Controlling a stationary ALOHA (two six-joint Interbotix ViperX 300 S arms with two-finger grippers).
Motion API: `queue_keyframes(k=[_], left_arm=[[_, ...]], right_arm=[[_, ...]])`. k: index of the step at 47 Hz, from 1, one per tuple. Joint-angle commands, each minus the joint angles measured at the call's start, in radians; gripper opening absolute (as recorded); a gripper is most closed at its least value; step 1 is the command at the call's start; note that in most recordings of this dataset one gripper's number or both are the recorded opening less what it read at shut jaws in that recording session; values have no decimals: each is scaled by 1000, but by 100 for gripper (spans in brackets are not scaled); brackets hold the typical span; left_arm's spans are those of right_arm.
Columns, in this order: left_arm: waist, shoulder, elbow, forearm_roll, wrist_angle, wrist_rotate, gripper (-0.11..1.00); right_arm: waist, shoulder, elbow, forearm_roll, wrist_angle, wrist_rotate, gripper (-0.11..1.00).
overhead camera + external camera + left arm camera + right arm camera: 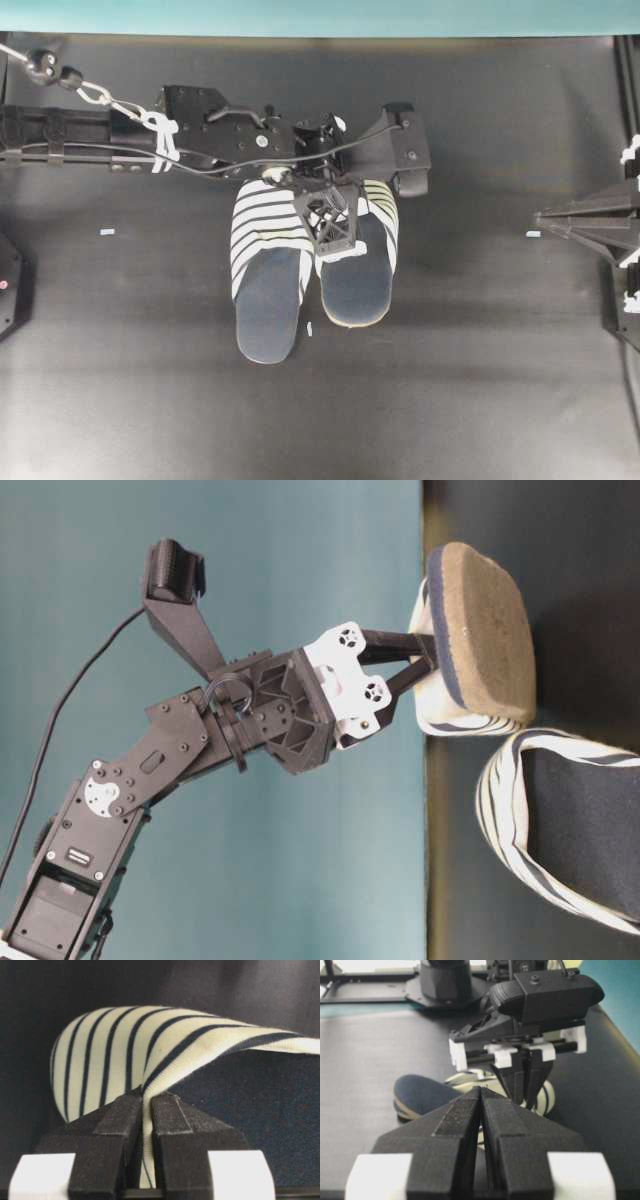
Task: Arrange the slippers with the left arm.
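Note:
Two slippers with white-and-navy striped uppers and navy insoles lie side by side at the table's middle, toes toward the back. The left arm reaches in from the left. My left gripper is shut on the striped upper's edge of the right-hand slipper, as the left wrist view shows, gripper on slipper. That slipper is tilted and shows its tan sole. The other slipper lies flat beside it, touching. My right gripper is shut and empty at the right edge, also in its wrist view.
Small white tape bits lie on the black mat at the left, at the right and by the slippers' heels. A teal wall runs along the back edge.

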Motion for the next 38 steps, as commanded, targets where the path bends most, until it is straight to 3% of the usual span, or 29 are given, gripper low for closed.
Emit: queue_keyframes(k=[1,8,14,18,38], left_arm=[[-6,-8,-8,2,-3,5,5],[-8,-8,-8,3,-8,3,30],[-15,-8,-8,3,-3,-3,63],[-20,-8,-8,2,-2,-2,75],[-58,-72,2,2,-8,69,76]], right_arm=[[5,6,-6,2,-9,5,0],[5,5,0,2,-9,6,0],[5,6,3,2,-9,6,0],[5,6,3,2,-9,6,0],[5,6,5,3,-6,6,0]])
